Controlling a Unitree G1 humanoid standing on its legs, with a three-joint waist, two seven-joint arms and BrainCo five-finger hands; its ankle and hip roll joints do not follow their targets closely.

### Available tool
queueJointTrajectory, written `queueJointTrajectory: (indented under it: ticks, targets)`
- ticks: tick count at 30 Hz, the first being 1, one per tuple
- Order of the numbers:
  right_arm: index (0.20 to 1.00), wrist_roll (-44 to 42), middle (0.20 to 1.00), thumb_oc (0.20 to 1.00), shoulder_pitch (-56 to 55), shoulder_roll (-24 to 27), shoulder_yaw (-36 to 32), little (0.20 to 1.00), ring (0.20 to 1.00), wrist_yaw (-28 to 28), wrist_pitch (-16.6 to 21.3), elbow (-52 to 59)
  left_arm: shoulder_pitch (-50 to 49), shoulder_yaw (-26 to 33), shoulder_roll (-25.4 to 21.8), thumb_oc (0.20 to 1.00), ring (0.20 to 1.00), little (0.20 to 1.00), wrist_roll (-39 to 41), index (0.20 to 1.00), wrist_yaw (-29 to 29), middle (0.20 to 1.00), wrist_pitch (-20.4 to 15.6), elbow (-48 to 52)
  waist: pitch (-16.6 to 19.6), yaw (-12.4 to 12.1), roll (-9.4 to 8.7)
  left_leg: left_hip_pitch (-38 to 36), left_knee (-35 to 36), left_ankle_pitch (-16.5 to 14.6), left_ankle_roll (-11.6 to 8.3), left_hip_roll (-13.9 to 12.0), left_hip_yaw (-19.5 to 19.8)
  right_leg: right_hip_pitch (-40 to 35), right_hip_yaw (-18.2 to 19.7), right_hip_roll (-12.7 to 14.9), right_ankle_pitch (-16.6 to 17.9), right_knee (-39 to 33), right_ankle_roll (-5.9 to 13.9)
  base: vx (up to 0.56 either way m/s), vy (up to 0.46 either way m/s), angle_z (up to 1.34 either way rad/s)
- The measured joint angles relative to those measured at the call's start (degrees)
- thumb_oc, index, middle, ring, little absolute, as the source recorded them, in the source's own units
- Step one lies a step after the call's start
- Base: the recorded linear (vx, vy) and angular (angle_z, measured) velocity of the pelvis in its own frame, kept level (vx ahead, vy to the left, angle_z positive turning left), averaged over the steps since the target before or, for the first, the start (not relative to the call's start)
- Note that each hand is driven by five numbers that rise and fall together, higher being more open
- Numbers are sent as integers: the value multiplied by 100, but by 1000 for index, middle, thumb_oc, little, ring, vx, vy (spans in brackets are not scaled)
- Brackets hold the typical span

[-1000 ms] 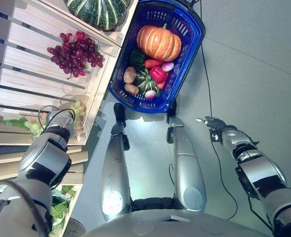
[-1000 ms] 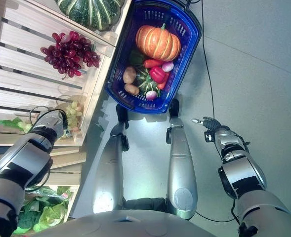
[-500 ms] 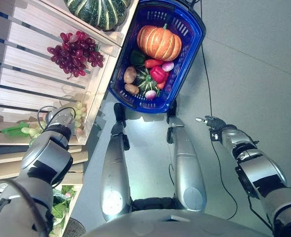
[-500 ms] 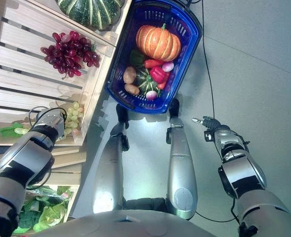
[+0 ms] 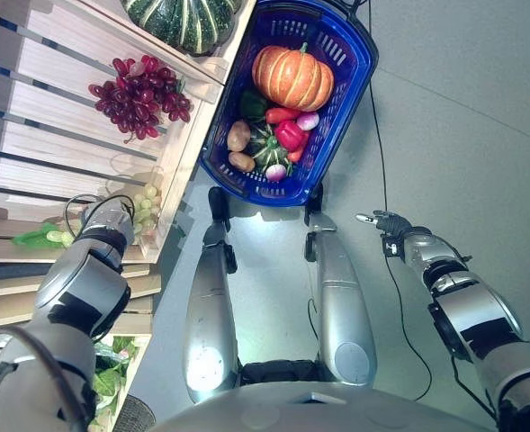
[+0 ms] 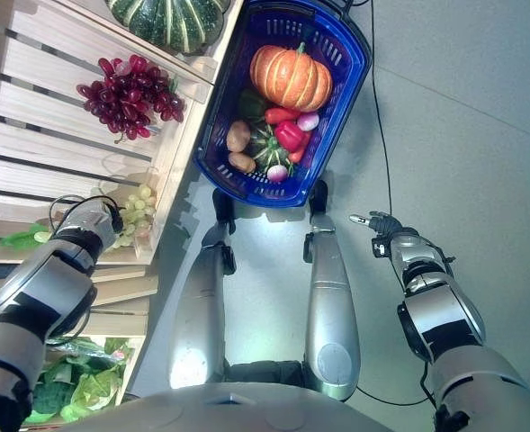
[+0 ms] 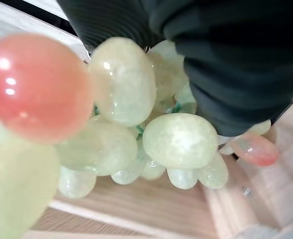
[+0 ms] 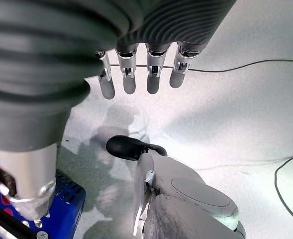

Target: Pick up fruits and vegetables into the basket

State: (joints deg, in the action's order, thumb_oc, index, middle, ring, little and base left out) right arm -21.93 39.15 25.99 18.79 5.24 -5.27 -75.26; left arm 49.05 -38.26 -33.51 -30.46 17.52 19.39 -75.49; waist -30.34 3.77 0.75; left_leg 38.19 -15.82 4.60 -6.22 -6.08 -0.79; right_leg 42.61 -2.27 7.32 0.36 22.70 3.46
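- Left hand (image 5: pixel 112 219): at the green grapes (image 6: pixel 131 214) on the wooden shelf (image 5: pixel 40 144). The wrist view has the bunch pressed against the hand's dark cover; finger position cannot be told.
- Right hand (image 6: pixel 380 221): over the floor, well apart from the blue basket (image 5: pixel 347 81), fingers straight, holding nothing.
- Basket contents: orange pumpkin (image 5: pixel 291 77), red pepper (image 5: pixel 289 135), potatoes (image 5: pixel 238 137).
- Red grapes (image 5: pixel 140 94) lie higher on the shelf.
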Motion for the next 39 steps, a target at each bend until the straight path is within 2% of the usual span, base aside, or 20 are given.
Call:
queueJointTrajectory:
  ticks: [2,8,11,19,24,31,39]
  targets:
    - [1000,-1,1000,1000,-2,0,0,1000,1000,-5,0,0,-32,78,-71,200,200,200,426,200,-247,200,-145,2,0,-23,0,0,0,0,0,0,0,0,0,0,-2,-1,-2,0,0,0]
    - [1000,-121,1000,1000,-13,0,-11,1000,1000,-15,22,2,-151,897,-249,200,200,200,2193,200,-677,200,-660,-3,-1,-58,2,-4,0,2,0,2,1,-1,0,3,3,7,3,0,0,0]
    - [1000,-170,1000,1000,-16,1,-33,1000,1000,-52,32,2,-220,979,-340,200,200,200,2836,200,-844,200,-970,15,-2,-72,4,-22,1,2,0,3,0,-4,1,6,3,32,2,0,0,0]
    - [1000,-614,1000,1000,-223,8,-290,1000,1000,-229,389,301,-712,1746,-354,200,200,200,5002,200,-1456,200,-1803,1100,-8,-228,15,-84,24,33,-16,4,8,-60,-12,9,-2,36,-3,6,-20,1]
    - [1000,-926,1000,1000,-324,16,-465,1000,1000,-342,686,634,-865,2039,-355,200,200,200,5662,200,-1593,200,-2180,1749,-12,-283,21,-83,55,68,-12,8,99,-96,-106,18,-14,34,-18,6,-29,7]
    - [1000,-1489,1000,1000,-443,37,-560,1000,1000,-334,1061,1310,-1002,2063,-355,200,200,200,6160,200,-1626,200,-2545,2192,-19,-356,32,-88,136,129,-22,8,145,-95,-149,17,-40,31,-21,4,-12,3]
    - [1000,-2251,1000,1000,-857,-94,-563,1000,1000,-221,1660,2868,-1163,2070,-329,200,200,200,6206,200,-1826,200,-3162,3126,-22,-354,28,-83,162,136,-21,11,160,-95,-161,16,-43,27,-14,0,0,0]
